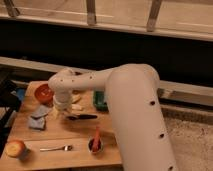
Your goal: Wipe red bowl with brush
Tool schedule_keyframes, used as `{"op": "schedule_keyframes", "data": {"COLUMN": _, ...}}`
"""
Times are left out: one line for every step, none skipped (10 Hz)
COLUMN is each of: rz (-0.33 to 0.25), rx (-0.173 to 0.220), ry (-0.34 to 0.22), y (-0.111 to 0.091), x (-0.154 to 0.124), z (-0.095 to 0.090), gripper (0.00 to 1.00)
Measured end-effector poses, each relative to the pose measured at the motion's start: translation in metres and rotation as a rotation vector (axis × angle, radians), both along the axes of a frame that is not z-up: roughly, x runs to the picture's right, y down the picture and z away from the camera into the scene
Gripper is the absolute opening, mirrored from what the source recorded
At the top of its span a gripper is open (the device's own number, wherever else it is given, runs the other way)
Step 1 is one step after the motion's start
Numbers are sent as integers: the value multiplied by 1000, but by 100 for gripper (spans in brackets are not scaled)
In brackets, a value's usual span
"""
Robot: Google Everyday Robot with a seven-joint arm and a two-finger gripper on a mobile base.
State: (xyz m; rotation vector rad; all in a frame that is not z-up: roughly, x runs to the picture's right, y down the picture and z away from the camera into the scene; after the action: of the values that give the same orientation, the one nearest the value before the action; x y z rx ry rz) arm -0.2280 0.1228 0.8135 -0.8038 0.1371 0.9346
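A dark wall with a pale rail and metal posts runs along the far side of the scene, and a speckled floor shows at the right. In front stands a wooden table that carries everything. The robot's thick white arm rises from the near right, bends over the table and reaches left, with its wrist pointing down over the left middle of the table. The end effector hangs at the bottom of that wrist, just near and right of the red bowl. Its fingers are pressed together and appear to pinch the left end of the brush. The brush sticks out level to the right from there, and its dark handle shows as a thin line against the wood. The red bowl sits upright on the far left part of the table, close to the wrist and apart from the brush. A crumpled blue cloth lies left of the end effector, on the near side of the bowl. A pale object lies just beyond the brush, and a green object sits farther right, against the arm. Along the near edge are a round orange-yellow fruit at the left, a silver fork lying flat in the middle, and a small dark cup with a red-orange stick standing in it.
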Motion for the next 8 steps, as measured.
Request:
{"op": "schedule_keyframes", "data": {"rz": 10, "rx": 27, "ry": -11, "y": -18, "x": -2, "z": -4, "gripper": 0}}
{"op": "schedule_keyframes", "data": {"rz": 17, "rx": 47, "ry": -26, "y": -30, "x": -5, "z": -6, "gripper": 0}}
{"op": "schedule_keyframes", "data": {"rz": 28, "rx": 61, "ry": -45, "y": -40, "x": -9, "z": -7, "gripper": 0}}
{"op": "schedule_keyframes", "data": {"rz": 47, "rx": 74, "ry": -77, "y": -53, "x": -17, "z": -8, "gripper": 0}}
{"op": "schedule_keyframes", "data": {"rz": 66, "rx": 86, "ry": -123, "y": -63, "x": -31, "z": -11, "gripper": 0}}
{"op": "schedule_keyframes", "data": {"rz": 87, "rx": 97, "ry": -167, "y": -74, "x": -43, "z": -19, "gripper": 0}}
{"op": "schedule_keyframes", "data": {"rz": 105, "rx": 107, "ry": -183, "y": -84, "x": -47, "z": -27, "gripper": 0}}
{"op": "schedule_keyframes", "data": {"rz": 113, "rx": 100, "ry": -180, "y": -86, "x": -47, "z": -32, "gripper": 0}}
